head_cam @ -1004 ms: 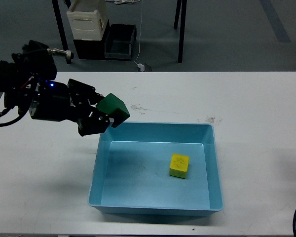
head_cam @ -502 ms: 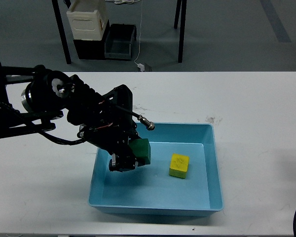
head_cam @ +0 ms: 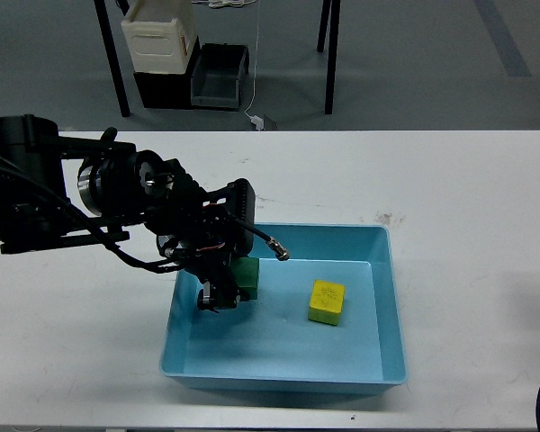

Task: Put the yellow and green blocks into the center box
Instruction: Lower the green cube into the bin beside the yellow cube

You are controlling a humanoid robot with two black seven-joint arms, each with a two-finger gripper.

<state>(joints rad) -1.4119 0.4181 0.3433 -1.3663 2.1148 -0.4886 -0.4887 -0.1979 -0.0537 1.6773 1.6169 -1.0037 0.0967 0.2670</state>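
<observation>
Head view, left to right: left gripper (head_cam: 223,290) now lowered inside the blue box (head_cam: 389,297), pinching the green block (head_cam: 246,274), carried over the rim from above the table (head_cam: 450,189) within the last second and pulled closer to the left wall. Release likely next. Further right, yellow block (head_cam: 327,301) already resting on the box floor. Tip of right gripper in sight at the right edge.

No legible text, labels or numbers were found. The yellow block (head_cam: 327,301), frame centre, bore faint marks, too small to read.
</observation>
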